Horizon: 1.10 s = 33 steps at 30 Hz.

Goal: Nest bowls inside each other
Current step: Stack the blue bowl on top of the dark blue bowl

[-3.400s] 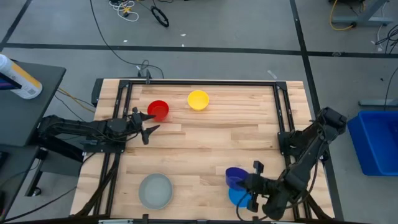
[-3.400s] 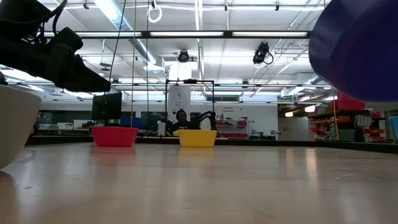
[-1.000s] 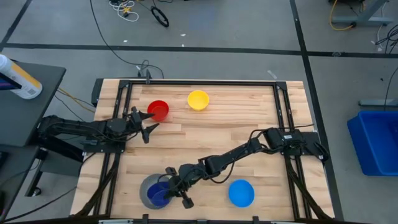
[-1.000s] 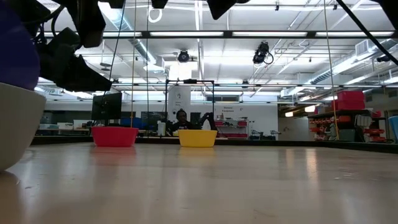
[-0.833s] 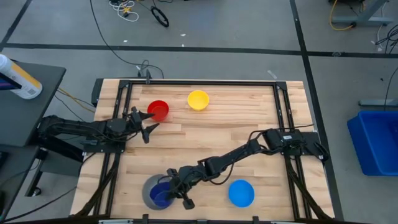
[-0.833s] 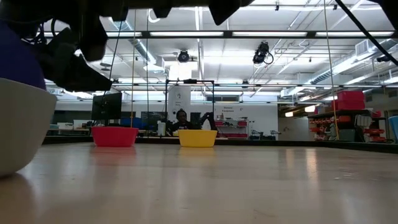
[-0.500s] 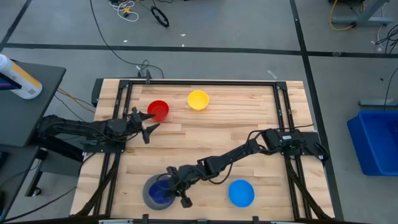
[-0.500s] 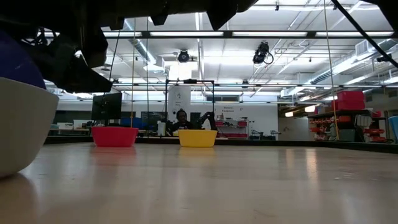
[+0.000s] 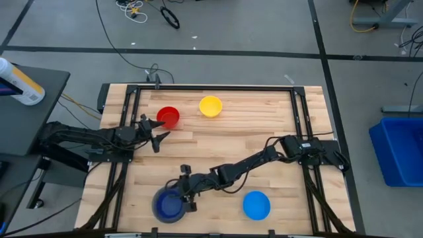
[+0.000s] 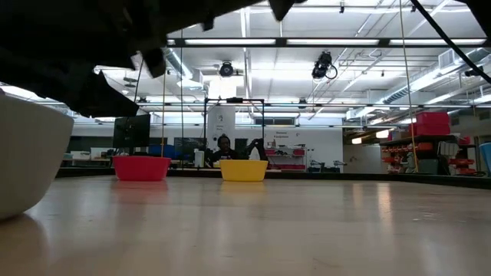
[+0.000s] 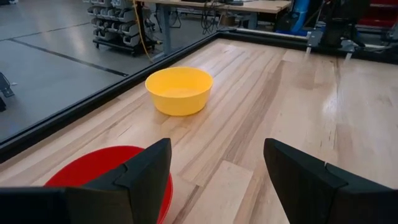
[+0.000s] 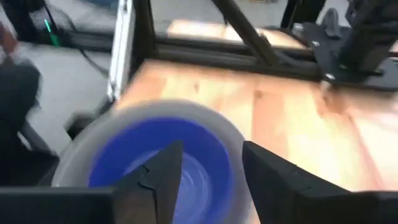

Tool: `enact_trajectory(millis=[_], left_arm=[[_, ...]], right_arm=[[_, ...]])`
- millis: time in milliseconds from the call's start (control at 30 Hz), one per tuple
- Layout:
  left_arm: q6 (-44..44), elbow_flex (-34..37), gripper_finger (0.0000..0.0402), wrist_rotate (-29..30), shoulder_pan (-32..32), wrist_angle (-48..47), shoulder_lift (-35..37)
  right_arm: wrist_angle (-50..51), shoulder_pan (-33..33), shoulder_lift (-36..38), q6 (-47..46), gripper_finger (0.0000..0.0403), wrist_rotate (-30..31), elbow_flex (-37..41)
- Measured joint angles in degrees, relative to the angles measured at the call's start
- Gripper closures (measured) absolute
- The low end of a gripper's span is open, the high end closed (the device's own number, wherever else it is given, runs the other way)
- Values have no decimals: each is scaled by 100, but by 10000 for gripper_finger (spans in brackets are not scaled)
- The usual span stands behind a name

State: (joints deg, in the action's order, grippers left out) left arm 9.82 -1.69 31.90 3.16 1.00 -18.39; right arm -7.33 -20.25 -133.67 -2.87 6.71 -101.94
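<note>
The dark blue bowl (image 9: pixel 169 206) sits inside the grey bowl (image 9: pixel 154 198) near the table's front edge, left of centre; the right wrist view shows the dark blue bowl (image 12: pixel 163 163) ringed by the grey rim (image 12: pixel 217 127). My right gripper (image 9: pixel 186 189) (image 12: pixel 211 180) is opening over this pair. A light blue bowl (image 9: pixel 256 205) rests on the table farther right. The red bowl (image 9: pixel 168 117) and yellow bowl (image 9: pixel 210 106) stand at the far side. My left gripper (image 9: pixel 156 134) (image 11: pixel 217 180) waits open beside the red bowl (image 11: pixel 102 177).
Black frame rails (image 9: pixel 125 132) run along the table's left, right and far sides. In the low view the grey bowl (image 10: pixel 27 161) fills the left edge, with the red bowl (image 10: pixel 141 167) and yellow bowl (image 10: pixel 244 169) far behind. Bare wood lies mid-table.
My right gripper has opened and let go of the dark blue bowl, which has sunk down into the grey bowl and now lies below its rim. The gripper has moved left and come down over the pair.
</note>
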Motion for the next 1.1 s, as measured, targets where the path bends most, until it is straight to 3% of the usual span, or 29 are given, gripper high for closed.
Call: enact_trajectory(millis=[300, 533, 833, 1100], left_arm=[[-106, 7, 139, 95, -1, 9, 2], [-151, 9, 139, 145, -2, -3, 0], [-35, 9, 139, 119, -2, -3, 2], [-2, 9, 139, 10, -3, 21, 2]], right_arm=[[2482, 568, 614, -149, 199, 430, -1], [3960, 38, 1086, -947, 194, 673, 1], [6009, -1237, 1669, -3335, 183, 1758, -1], [7707, -2107, 1688, -5840, 171, 1872, 115]])
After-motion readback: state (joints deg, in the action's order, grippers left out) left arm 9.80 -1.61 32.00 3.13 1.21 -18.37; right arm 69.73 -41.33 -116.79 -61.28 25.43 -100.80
